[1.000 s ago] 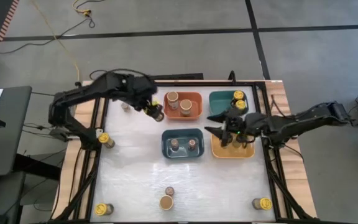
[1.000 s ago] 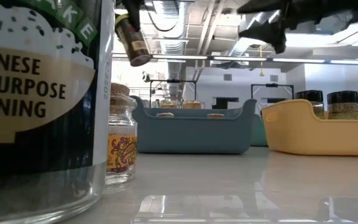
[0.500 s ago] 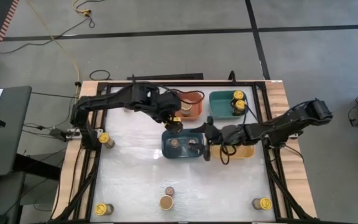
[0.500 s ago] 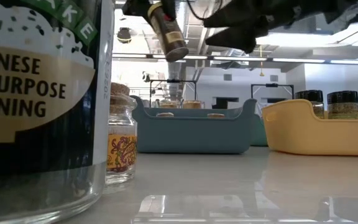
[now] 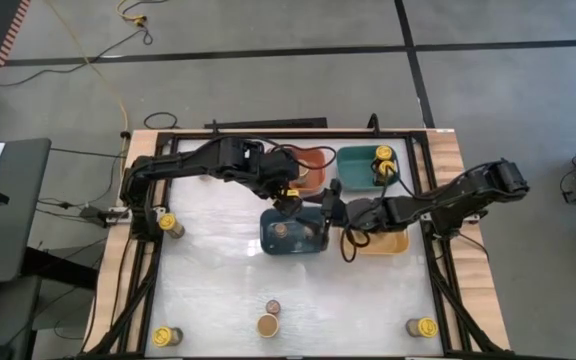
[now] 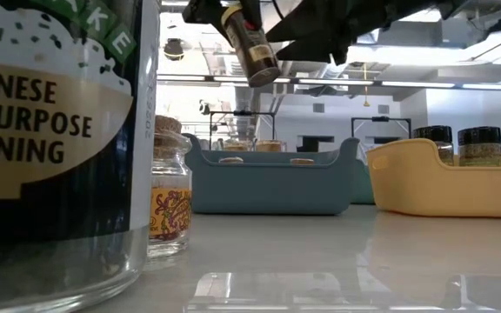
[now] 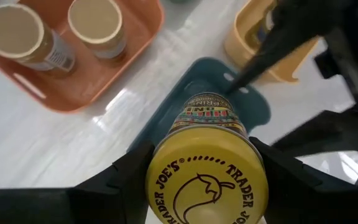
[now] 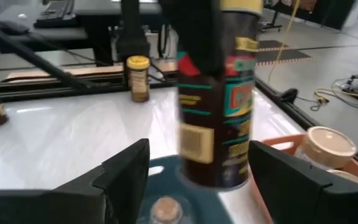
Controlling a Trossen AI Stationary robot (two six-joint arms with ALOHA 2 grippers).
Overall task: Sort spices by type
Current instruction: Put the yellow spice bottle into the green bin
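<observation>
A spice jar with a yellow lid and a dark label (image 5: 288,196) hangs in my left gripper (image 5: 284,192) above the blue bin (image 5: 313,243). In the low view the jar (image 6: 252,45) is tilted, lid uppermost. My right gripper (image 5: 330,208) is open and comes level from the table's right. In its wrist view its fingers stand either side of the jar's lower body (image 8: 219,106), with gaps showing. The blue bin holds two small brown-topped jars (image 5: 282,231). Other jars stand in the orange bin (image 7: 95,25) and the teal bin (image 5: 382,160). My left gripper (image 7: 207,171) pinches the jar just below its yellow lid (image 7: 207,186), one finger (image 7: 132,171) on each side. It comes from above, slanting toward the table's right. The jar is lifted clear, hanging tilted below the fingers over the blue bin (image 7: 166,118).
Loose jars stand on the table: yellow lids at left (image 5: 171,225), near left (image 5: 167,336) and near right (image 5: 421,327), a tan lid (image 5: 267,325) and a small brown top (image 5: 273,307). The yellow bin (image 5: 380,243) lies under my right arm. A large jar (image 6: 50,130) fills the low view's left.
My left gripper has carried the jar from beside the orange bin toward the table's right and near side, out over the blue bin. My right gripper has swung from above the yellow bin toward the table's left, up to the jar.
</observation>
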